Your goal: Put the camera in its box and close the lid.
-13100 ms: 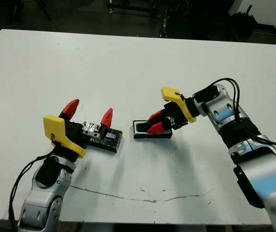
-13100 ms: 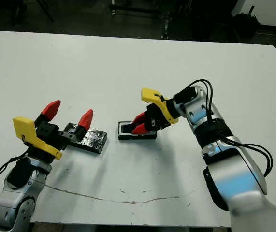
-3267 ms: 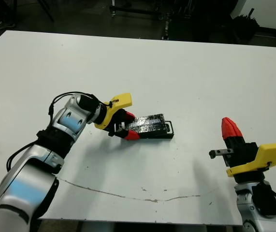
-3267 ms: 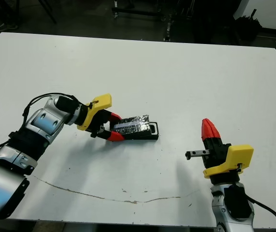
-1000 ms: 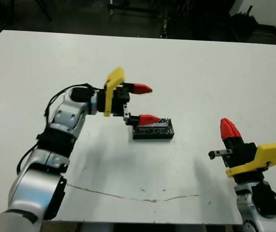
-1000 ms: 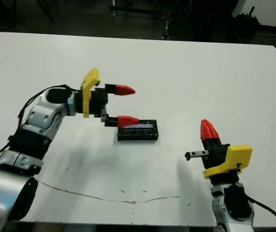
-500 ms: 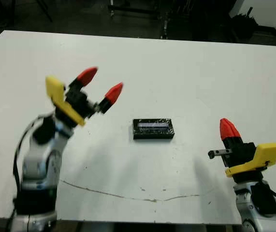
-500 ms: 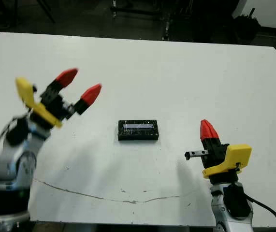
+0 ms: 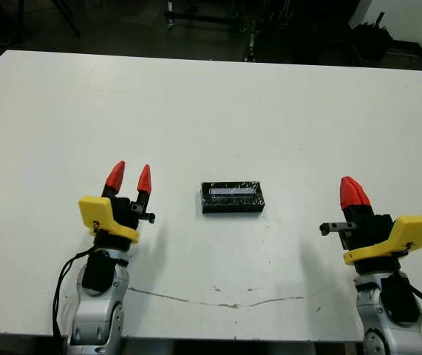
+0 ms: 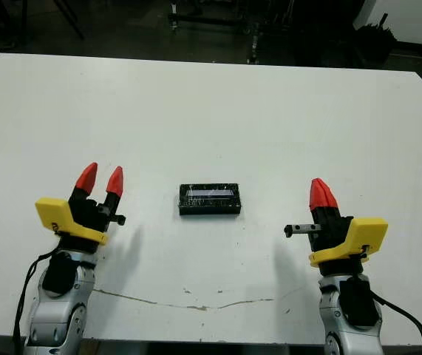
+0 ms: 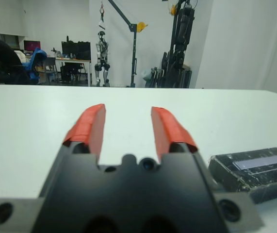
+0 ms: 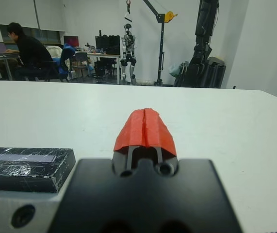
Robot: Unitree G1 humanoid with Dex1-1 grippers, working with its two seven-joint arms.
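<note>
The box lies at the middle of the table with the glossy black lid flat on top of it, shut. The camera is hidden from view. My left gripper stands open near the front left, a hand's width left of the box, with nothing between its fingers; the box shows off to its side in the left wrist view. My right gripper is shut and empty at the front right, apart from the box.
A thin dark crack runs across the table near its front edge. Beyond the far edge, a person sits at desks, with stands and dark equipment behind.
My left arm has drawn back from above the box to the front left, with its fingers closer together. The box has stayed put and now has its lid on, and my right arm has drawn back from it to the front right.
</note>
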